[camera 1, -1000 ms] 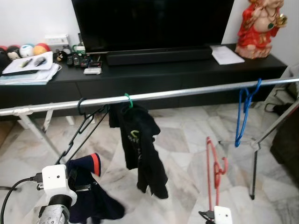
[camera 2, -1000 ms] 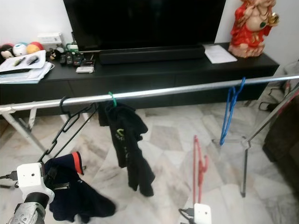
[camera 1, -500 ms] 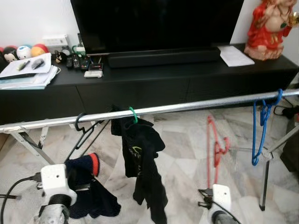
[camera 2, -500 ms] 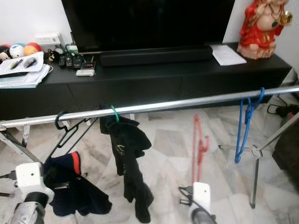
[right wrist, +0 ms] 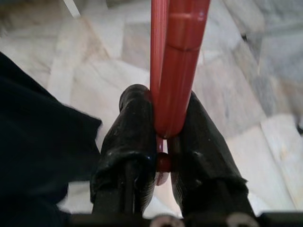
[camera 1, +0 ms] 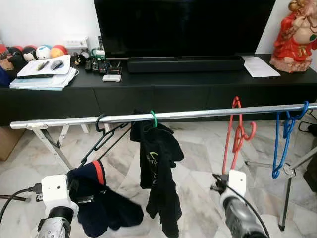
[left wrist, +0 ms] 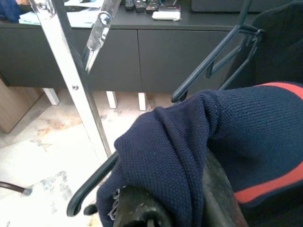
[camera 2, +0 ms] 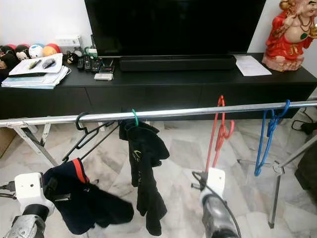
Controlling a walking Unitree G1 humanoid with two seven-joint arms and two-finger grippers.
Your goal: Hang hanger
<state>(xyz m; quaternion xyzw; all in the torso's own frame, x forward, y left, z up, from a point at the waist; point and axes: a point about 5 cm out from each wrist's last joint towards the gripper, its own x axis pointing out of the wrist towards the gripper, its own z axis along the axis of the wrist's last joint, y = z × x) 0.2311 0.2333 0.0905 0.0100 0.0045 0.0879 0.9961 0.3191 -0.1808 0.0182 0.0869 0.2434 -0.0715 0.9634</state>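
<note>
Across the front of the scene runs a silver clothes rail (camera 1: 198,114), standing on folding metal legs (camera 1: 49,146) over a marble floor (camera 1: 198,163). The right gripper (right wrist: 163,135) holds a red hanger (camera 1: 235,134) by its lower end, the two black fingers (right wrist: 130,137) clamped together on the red plastic. That hanger rises from the gripper with its hook (camera 1: 236,102) below the rail, between a black garment and a blue hanger (camera 1: 283,144). The blue hanger hangs from the rail near its right end.

The left gripper (left wrist: 165,208) is low on the robot's left, under a navy garment with a red band (camera 1: 96,198) that drapes over its fingers. Those fingers show in part, with the cloth gripped between them. A black hanger (camera 1: 104,139) hooks on the rail just above that garment and slants down toward it.

The black garment (camera 1: 158,173) hangs near the middle of the rail from a green hook (camera 1: 153,118).

Behind the rail stands a long black TV bench (camera 1: 163,84) carrying a large dark television (camera 1: 183,25), a soundbar (camera 1: 185,64), a stack of papers (camera 1: 44,77), small remotes (camera 1: 101,65) and, at the right end, a red figurine (camera 1: 297,32) beside a white sheet (camera 1: 260,65).
</note>
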